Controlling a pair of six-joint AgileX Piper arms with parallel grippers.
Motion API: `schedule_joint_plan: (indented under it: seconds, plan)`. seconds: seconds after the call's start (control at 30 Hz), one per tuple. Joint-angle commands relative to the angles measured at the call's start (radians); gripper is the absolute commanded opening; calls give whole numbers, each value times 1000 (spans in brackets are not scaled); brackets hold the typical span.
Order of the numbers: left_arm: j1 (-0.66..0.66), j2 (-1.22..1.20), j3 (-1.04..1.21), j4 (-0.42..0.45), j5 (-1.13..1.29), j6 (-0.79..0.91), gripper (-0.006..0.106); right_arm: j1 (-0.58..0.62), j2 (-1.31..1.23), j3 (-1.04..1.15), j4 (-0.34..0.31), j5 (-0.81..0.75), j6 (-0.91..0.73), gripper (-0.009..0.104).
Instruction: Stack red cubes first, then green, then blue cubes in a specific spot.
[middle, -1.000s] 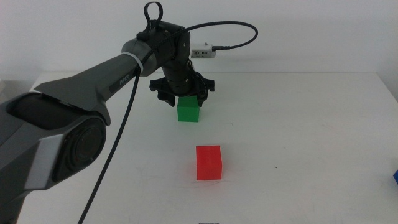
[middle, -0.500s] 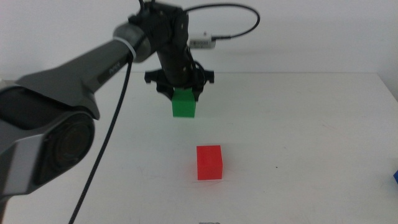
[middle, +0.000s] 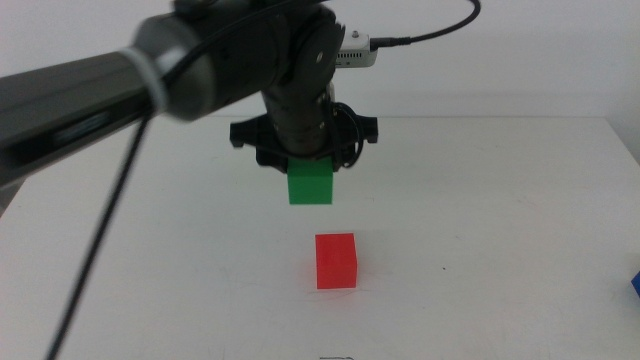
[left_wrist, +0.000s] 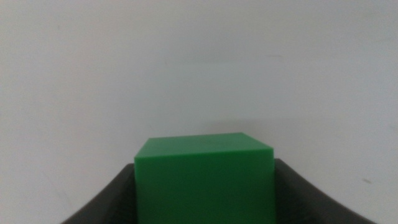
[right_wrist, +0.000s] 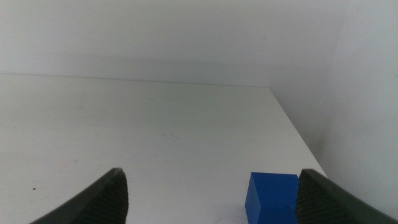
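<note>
My left gripper (middle: 308, 165) is shut on the green cube (middle: 310, 184) and holds it in the air, above and slightly behind the red cube (middle: 336, 261). The red cube rests alone on the white tabletop near the middle. Up close in the left wrist view, the green cube (left_wrist: 205, 180) fills the space between the two dark jaws. A sliver of the blue cube (middle: 636, 284) shows at the table's right edge in the middle view. The right wrist view has my right gripper (right_wrist: 211, 205) open, with the blue cube (right_wrist: 271, 196) on the table beside one jaw.
The white table (middle: 500, 200) ends at a far edge against a white wall. The left arm and its black cable (middle: 110, 230) stretch across the left half of the middle view. The table's right edge (right_wrist: 298, 134) runs close to the blue cube.
The left gripper has lifted the green cube off the table and carried it nearer, toward the red cube. The red cube has not moved.
</note>
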Motion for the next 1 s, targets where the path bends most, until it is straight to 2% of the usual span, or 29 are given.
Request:
schedule_joint_plan:
  seconds: [0.0,0.13,0.33,0.97]
  plan:
    - [-42,-126,61,52,-90,-127,35,-6,-19,-19,-14,-72,-8,91]
    - [-89,-136,100,70,-85,-197,35,-6,-19,-19,-14,-72,-8,91]
    - [-108,-91,99,31,-95,-253,35,-6,-19,-19,-14,-72,-8,91]
    - [-108,0,99,13,-93,-246,35,-6,-19,-19,-14,-72,-8,91]
